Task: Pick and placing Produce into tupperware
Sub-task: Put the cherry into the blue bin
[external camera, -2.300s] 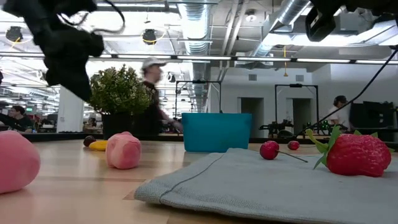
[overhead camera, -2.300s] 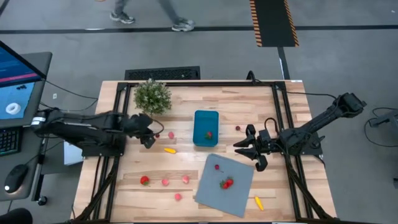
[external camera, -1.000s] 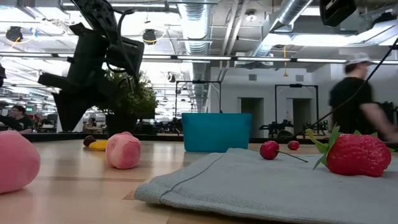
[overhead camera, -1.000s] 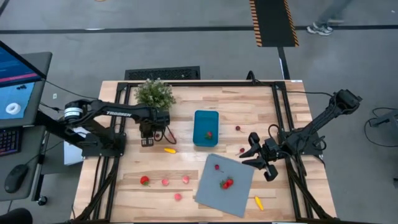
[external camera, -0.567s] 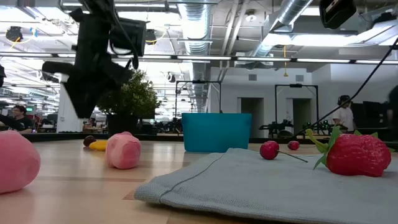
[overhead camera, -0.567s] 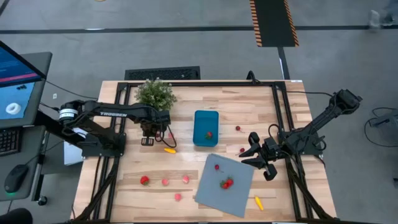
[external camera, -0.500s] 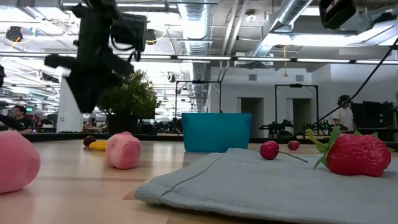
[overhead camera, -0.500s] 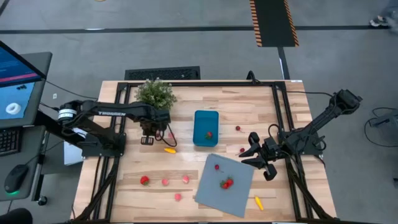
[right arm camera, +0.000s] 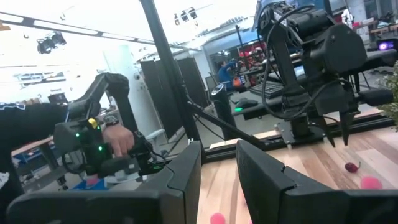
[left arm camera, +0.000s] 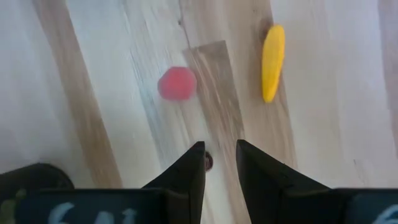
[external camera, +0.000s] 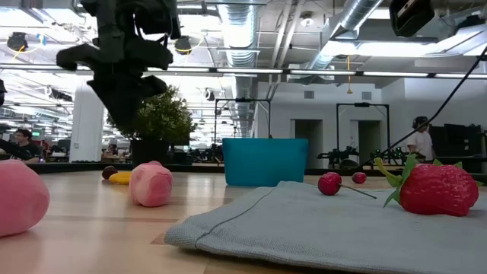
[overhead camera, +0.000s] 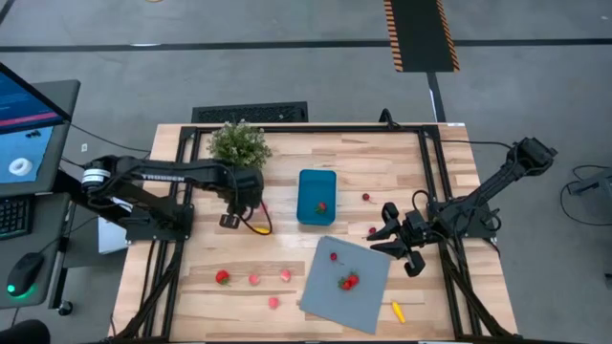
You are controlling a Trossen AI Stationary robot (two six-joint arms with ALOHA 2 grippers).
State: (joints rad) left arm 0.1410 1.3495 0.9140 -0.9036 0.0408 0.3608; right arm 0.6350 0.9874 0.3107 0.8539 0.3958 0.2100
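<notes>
The left tool [overhead camera: 230, 221] is hanging over the table [overhead camera: 363, 153] just beside the potted plant [overhead camera: 235, 144], fingers only narrowly apart and holding nothing, pointing down at a tiny dark berry [left arm camera: 208, 162] with a pink ball [left arm camera: 176, 83] and a yellow piece [left arm camera: 272, 63] near it. These bits are looking light, smooth and rolly, so I'd pinch straight down across the middle. The tub [overhead camera: 316, 196], on the far side of them from the plant, is holding one red piece already, and the right tool [overhead camera: 396, 235] is waiting empty and slightly open beyond the tub.

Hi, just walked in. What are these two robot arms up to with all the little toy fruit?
They are sorting toy produce into the teal tub, which already holds one red piece. The left gripper hangs open above the table near the potted plant, over a pink piece, a yellow piece and a small dark one. The right gripper waits open beside the grey mat.
</notes>
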